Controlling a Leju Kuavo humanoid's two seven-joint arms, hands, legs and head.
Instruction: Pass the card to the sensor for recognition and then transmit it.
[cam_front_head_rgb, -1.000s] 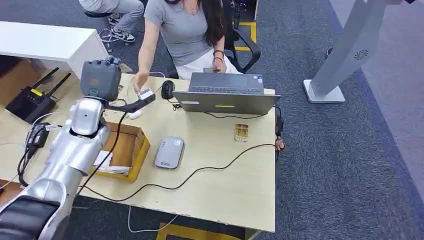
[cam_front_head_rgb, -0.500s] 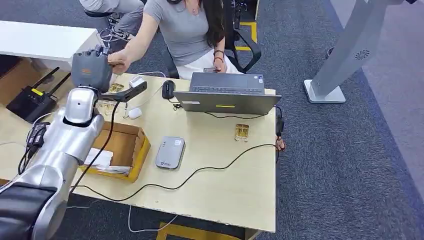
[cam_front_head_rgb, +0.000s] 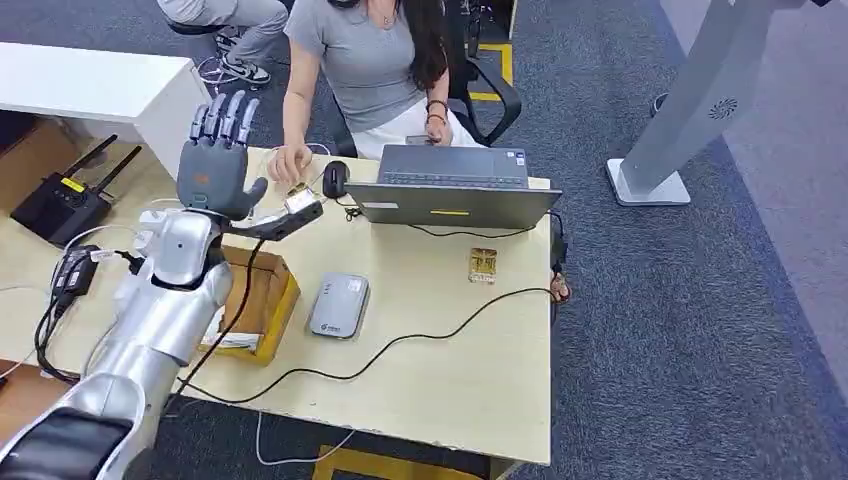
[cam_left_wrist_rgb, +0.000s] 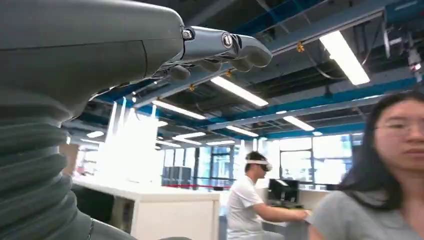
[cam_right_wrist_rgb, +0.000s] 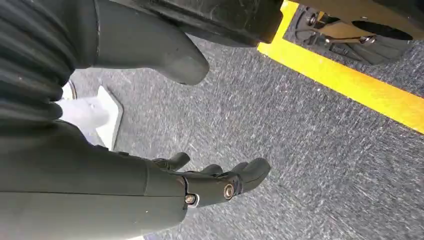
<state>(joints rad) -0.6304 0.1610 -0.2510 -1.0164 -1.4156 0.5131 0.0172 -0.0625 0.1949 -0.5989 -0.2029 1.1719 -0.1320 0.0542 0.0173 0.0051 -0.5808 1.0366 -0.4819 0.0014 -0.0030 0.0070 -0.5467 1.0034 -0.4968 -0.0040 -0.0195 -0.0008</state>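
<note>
Grey left robot hand raised, fingers spread and empty; right robot hand loosely open, at least two cards on one table.

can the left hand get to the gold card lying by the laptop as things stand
Probably not easily: the left hand is raised at the table's far left, and the gold card lies well across, on the near side of the laptop.

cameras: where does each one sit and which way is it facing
Head view: high on the body, looking down at the pale wooden table; the raised left hand shows.
Left wrist view: behind the left hand, looking up and out at the ceiling lights and the person in the grey top.
Right wrist view: behind the hanging right hand, looking down at grey carpet.
Head and left wrist views share the left hand and that person.
</note>
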